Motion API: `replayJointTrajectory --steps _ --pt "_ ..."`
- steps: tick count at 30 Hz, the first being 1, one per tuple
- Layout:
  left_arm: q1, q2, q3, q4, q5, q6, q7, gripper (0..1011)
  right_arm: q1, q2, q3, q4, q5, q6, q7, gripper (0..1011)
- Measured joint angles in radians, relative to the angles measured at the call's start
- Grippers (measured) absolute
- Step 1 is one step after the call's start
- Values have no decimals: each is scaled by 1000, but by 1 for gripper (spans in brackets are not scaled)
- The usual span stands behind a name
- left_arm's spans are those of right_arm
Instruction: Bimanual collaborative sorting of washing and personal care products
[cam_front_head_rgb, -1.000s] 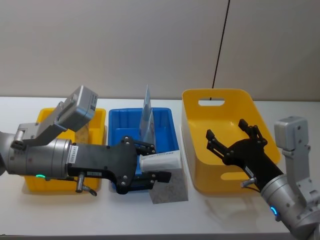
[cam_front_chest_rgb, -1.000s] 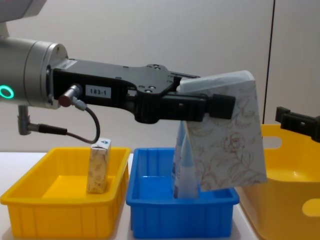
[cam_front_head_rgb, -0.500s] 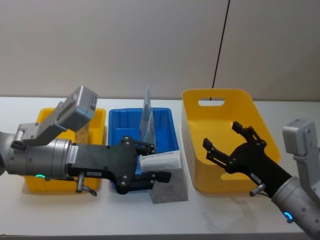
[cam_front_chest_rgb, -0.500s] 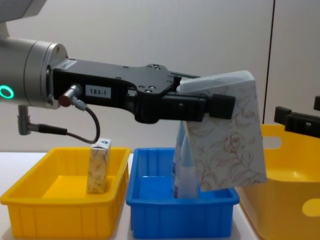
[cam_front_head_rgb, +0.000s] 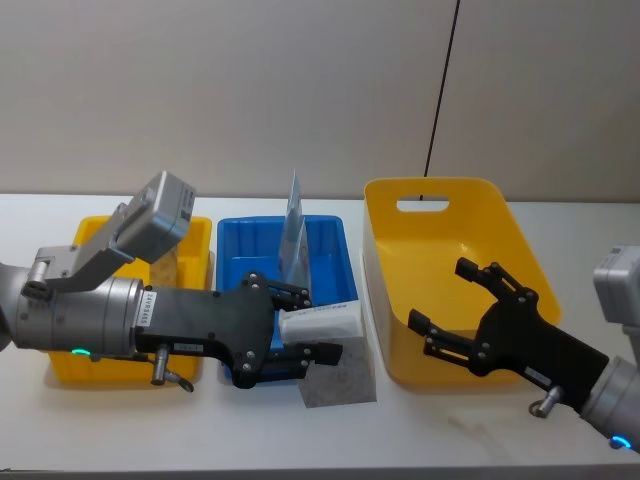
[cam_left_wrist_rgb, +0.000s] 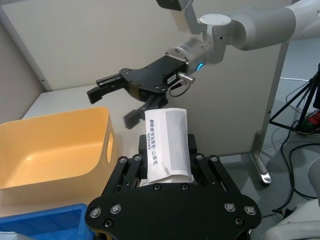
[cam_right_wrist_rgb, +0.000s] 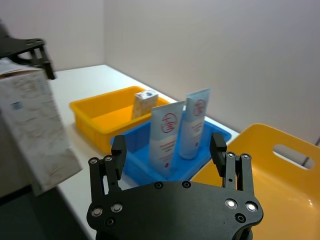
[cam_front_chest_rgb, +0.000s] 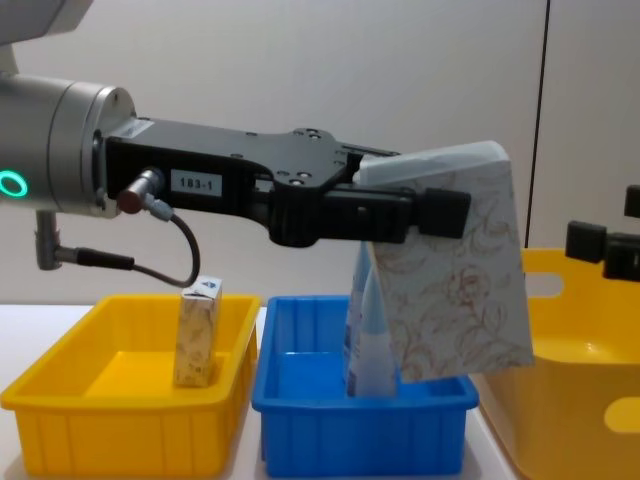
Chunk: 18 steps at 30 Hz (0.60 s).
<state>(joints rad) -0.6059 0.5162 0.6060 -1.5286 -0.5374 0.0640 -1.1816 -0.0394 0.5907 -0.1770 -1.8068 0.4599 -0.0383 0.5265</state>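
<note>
A large whitish pack (cam_front_head_rgb: 338, 382) with a faint beige swirl print hangs upright above the front right corner of the blue bin (cam_front_head_rgb: 240, 272). My left gripper (cam_front_head_rgb: 302, 327) is shut on its top end. The chest view shows the pack (cam_front_chest_rgb: 455, 290) in front of the tubes (cam_front_chest_rgb: 368, 335). Two slim pale-blue tubes (cam_front_head_rgb: 294, 232) stand upright in the blue bin. My right gripper (cam_front_head_rgb: 440, 296) is open and empty over the front part of the big yellow basket (cam_front_head_rgb: 440, 195), a short way right of the pack. Its fingers (cam_left_wrist_rgb: 107, 81) spread wide in the left wrist view.
A low yellow bin (cam_front_chest_rgb: 110, 385) at the left holds a small upright carton (cam_front_chest_rgb: 197, 335). The three containers stand side by side on a white table (cam_front_head_rgb: 440, 430), with a wall close behind. Bare tabletop lies in front of them.
My right gripper has drawn back toward the table's front and to the right, staying open. The left gripper and the pack have not moved.
</note>
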Motion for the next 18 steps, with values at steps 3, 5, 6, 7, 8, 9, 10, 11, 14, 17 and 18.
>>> replayJointTrajectory --steps 3,5,6,7,8,9,10,11,14,17,18 --pt "0 0 0 0 0 0 0 364 2 31 3 -2 16 -6 45 1002" --pt "0 0 0 0 0 0 0 364 5 54 4 -4 30 -10 86 1002" --pt "0 0 0 0 0 0 0 364 6 61 4 -4 33 -11 94 1002" --pt "0 0 0 0 0 0 0 364 7 68 4 -4 38 -13 109 1002" --pt "0 0 0 0 0 0 0 364 9 82 5 -5 46 -16 132 1001" --pt "0 0 0 0 0 0 0 364 11 91 5 -5 50 -17 144 1002" --pt "0 0 0 0 0 0 0 364 12 98 5 -5 54 -19 155 1002" --pt "0 0 0 0 0 0 0 364 16 112 5 -6 62 -22 178 1002" --pt "0 0 0 0 0 0 0 364 22 134 6 -6 73 -26 216 1002" --pt "0 0 0 0 0 0 0 364 33 167 3 -6 89 -32 277 1002" --pt "0 0 0 0 0 0 0 364 37 175 2 -6 92 -33 288 1002"
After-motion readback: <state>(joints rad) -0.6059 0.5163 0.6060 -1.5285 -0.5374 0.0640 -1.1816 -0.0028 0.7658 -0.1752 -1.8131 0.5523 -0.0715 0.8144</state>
